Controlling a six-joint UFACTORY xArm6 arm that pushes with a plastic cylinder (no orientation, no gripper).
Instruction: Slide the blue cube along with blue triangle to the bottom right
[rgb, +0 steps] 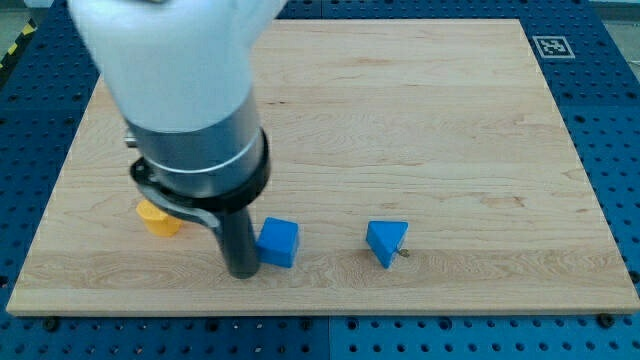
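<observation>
Blue perforated metal surrounds a pale wooden tabletop (420, 110) whose grain runs across the view, and a small black-and-white marker (550, 46) sits at its top right corner. Three blocks are visible on the wood, all along the bottom edge: one orange, two blue. From the view's left, the orange block (158, 217) is half hidden under the arm's dark collar, so its shape cannot be made out. Next comes my tip (243, 270), the rod's lower end, just beside the left face of the blue cube (278, 242); contact cannot be confirmed. Well apart to the right lies the blue triangle (386, 242). No hand exists on this arm; the rod holds nothing.
</observation>
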